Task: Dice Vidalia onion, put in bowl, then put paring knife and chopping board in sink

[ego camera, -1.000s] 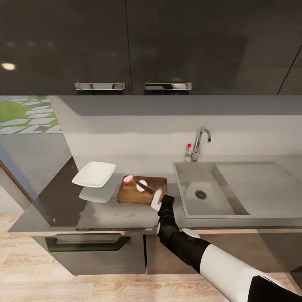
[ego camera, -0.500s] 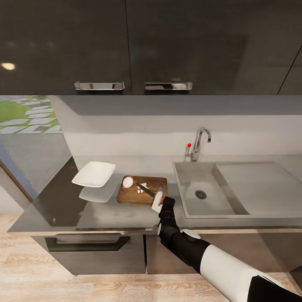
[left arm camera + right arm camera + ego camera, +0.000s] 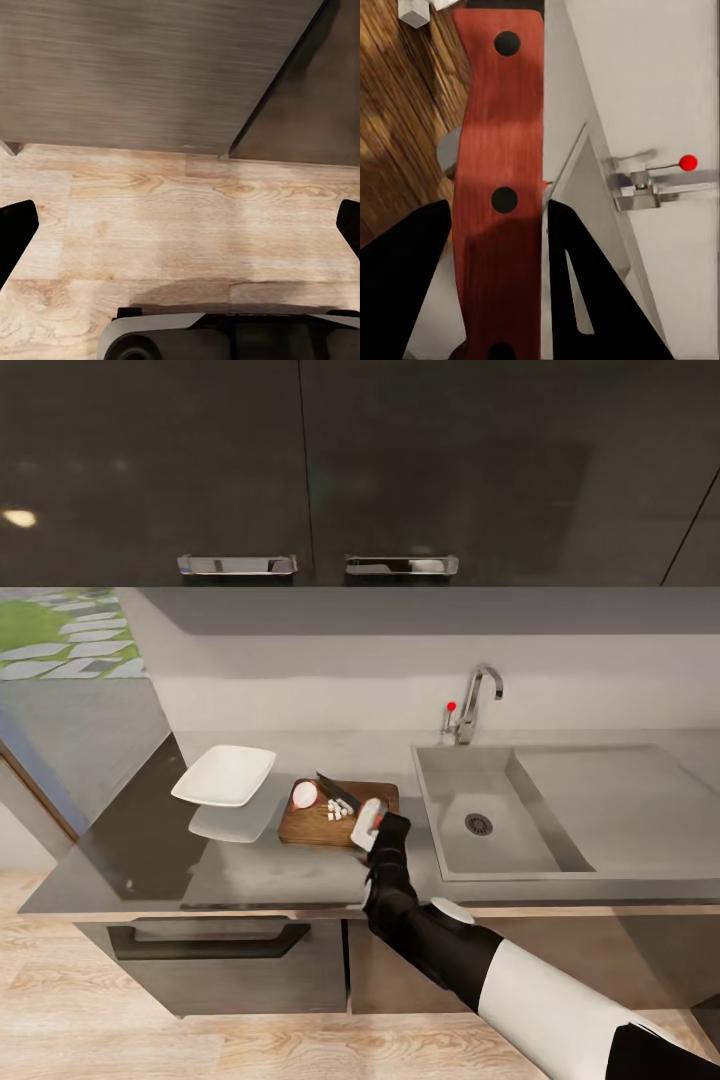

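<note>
Head view: the right tool (image 3: 368, 826) is sitting at the near right corner of the chopping board (image 3: 310, 826), and its fingers are too small here to separate; the paring knife (image 3: 337, 791) is showing as a dark blade angling up and away over the board, its handle hidden by the tool. The Vidalia onion (image 3: 305, 794), a pink cut piece, is lying at the board's far left corner, with small white diced bits (image 3: 338, 810) lying beside it near the board's middle. The bowl (image 3: 224, 775) is resting on the tabletop (image 3: 150, 840) just left of the board, apart from it. The sink (image 3: 500, 830) is lying to the right of the board, the faucet (image 3: 478, 700) standing behind it. Left wrist view: the left tool (image 3: 180, 232) is spread wide, both dark fingertips cut off at the frame edges, pointing at wooden floor (image 3: 187, 217) and a dark cabinet front, nothing between them. Right wrist view: the right tool (image 3: 495, 247) is pinching the knife's red handle (image 3: 499, 150) between its dark fingers (image 3: 405, 277); the blade is cut off by the frame edge.
</note>
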You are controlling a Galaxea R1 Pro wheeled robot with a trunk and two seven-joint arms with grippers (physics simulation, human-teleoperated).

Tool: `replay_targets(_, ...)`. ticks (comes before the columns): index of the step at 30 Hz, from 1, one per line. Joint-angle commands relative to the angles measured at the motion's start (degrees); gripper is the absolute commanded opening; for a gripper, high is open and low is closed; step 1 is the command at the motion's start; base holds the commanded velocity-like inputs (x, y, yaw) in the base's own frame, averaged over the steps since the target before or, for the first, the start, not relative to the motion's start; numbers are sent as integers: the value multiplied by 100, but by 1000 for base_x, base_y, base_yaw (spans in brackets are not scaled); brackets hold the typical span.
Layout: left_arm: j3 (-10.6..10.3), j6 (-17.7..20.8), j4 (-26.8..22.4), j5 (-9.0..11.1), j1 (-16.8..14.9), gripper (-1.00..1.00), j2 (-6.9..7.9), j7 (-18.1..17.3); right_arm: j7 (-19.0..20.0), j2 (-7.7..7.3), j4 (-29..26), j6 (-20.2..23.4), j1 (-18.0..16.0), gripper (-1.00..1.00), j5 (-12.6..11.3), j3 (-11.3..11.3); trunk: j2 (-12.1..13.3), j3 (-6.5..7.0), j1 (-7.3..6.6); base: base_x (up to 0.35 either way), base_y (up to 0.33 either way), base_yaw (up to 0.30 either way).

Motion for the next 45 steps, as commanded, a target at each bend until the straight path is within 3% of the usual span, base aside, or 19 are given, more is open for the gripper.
replay_targets(1, 22, -13, -6, -33, -1, 100, -8, -31, -23, 1, -18, 59, -10, -100, -4, 22, -12, -11, 4, 0, 0, 0)
replay_targets(20, 13, -9, -15, -33, -1, 100, -8, -31, 22, 31, 61, 76, -7, -100, 24, 75, -12, -11, 4, 116, 105, 0)
replay_targets(34, 13, -10, -15, -33, -1, 100, -8, -31, 591, 5, 113, 76, -9, -100, 24, 76, -12, -11, 4, 21, 26, 0)
replay_targets(45, -4, -9, -15, -33, -1, 100, -8, -31, 623, 19, 360, 76, -7, -100, 24, 83, -12, -11, 4, 0, 0, 0)
